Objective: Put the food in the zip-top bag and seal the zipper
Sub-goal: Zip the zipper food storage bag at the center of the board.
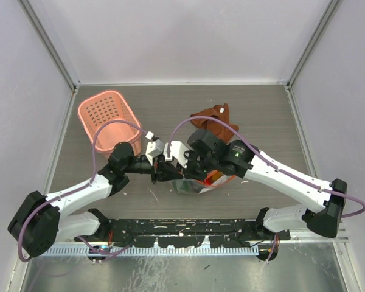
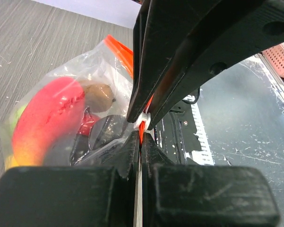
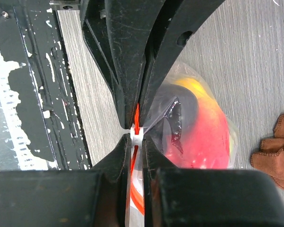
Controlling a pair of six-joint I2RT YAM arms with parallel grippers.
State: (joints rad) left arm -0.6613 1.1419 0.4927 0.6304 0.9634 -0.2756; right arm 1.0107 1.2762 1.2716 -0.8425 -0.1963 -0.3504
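Observation:
The clear zip-top bag (image 1: 201,182) lies on the table mid-front, holding a red-yellow fruit (image 2: 47,118), a brown piece (image 2: 98,92) and a dark item. Its red zipper strip (image 2: 143,135) stands up between both grippers, which meet tip to tip. My left gripper (image 2: 141,139) is shut on the strip; it shows in the top view (image 1: 159,170). My right gripper (image 3: 138,144) is shut on the strip right at the small white tab (image 3: 138,137); it shows in the top view (image 1: 176,166). The bag and fruit (image 3: 203,137) lie to its right.
A pink perforated basket (image 1: 109,118) lies at the back left. A brown crumpled thing (image 1: 216,118) lies behind the right arm and shows in the right wrist view (image 3: 274,146). A black scuffed strip (image 1: 182,231) runs along the near table edge.

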